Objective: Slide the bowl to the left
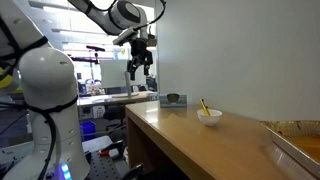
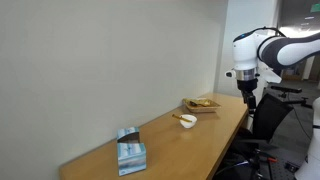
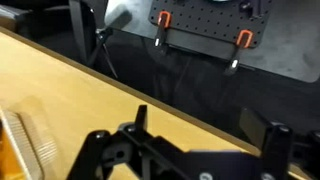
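The small white bowl (image 1: pixel 209 117) with a thin yellow stick poking out sits on the long wooden table (image 1: pixel 190 145) near the wall. It also shows in an exterior view (image 2: pixel 186 121) mid-table. My gripper (image 1: pixel 140 70) hangs high in the air, well away from the bowl, off the table's end; it also shows in an exterior view (image 2: pixel 247 99). In the wrist view the gripper (image 3: pixel 205 125) is open and empty above the table edge. The bowl is out of the wrist view.
A blue container (image 1: pixel 173 99) stands at the table's far end, also seen as a box (image 2: pixel 130 152). A foil tray with items (image 2: pixel 203 104) lies beyond the bowl, its corner also showing in an exterior view (image 1: pixel 295 140). A wall runs along the table. Lab clutter lies past the table edge.
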